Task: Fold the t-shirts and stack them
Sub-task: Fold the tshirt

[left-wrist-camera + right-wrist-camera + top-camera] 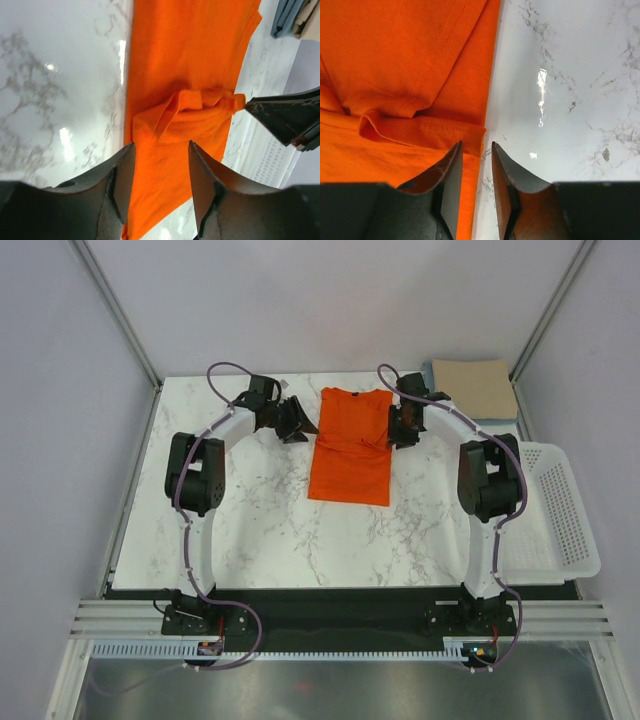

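Observation:
A bright orange t-shirt (350, 445) lies flat mid-table, folded into a long strip with a bunched sleeve fold across its middle (195, 112). My left gripper (300, 425) sits just off its left edge, open, with nothing between the fingers (161, 145). Over the shirt's right edge my right gripper (398, 427) stands open with a narrow gap (476, 145); cloth (405, 60) lies under it, not held. At the back right a folded tan t-shirt (475, 385) rests on a folded light blue t-shirt (500, 417).
A white perforated basket (560, 510) stands on the table's right side. The marble tabletop (250, 520) stretches in front of the orange shirt. White walls and metal frame posts ring the table.

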`<state>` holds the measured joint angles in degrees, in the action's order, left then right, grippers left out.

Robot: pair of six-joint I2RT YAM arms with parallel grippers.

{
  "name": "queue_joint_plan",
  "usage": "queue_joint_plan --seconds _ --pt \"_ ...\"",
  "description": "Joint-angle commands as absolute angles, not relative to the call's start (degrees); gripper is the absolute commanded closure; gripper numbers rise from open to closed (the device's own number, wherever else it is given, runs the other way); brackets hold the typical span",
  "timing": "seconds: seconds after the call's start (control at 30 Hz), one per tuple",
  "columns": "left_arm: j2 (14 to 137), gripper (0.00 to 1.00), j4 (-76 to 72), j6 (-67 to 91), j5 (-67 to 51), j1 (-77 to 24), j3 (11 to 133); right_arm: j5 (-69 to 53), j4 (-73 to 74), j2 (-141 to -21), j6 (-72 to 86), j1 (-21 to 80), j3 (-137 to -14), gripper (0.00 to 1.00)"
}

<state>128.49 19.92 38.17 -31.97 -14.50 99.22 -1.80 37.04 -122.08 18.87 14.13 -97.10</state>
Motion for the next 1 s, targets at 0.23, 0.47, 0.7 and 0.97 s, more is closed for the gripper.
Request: queue_joint_plan --seconds 0.23,0.47,0.7,0.97 --pt "108.5 0.45 22.3 28.7 -28.7 -15.8 78.4 -13.4 34.6 -102.2 18.1 13.8 -77.0 0.55" --pt "109.2 0.52 21.9 28.4 -30.0 -20.2 74.6 -18.8 29.4 -97.7 17.4 13.8 -66.1 0.59" --pt "108.8 0.52 20.9 26.8 -25.6 -21.1 71.1 -21.5 23.5 -98.6 16.8 13.8 -59.9 0.6" --pt "111.0 0.56 19.5 27.2 -27.8 -22.1 70.4 -23.2 20.4 -99.5 17.2 13.7 -57.7 0.62"
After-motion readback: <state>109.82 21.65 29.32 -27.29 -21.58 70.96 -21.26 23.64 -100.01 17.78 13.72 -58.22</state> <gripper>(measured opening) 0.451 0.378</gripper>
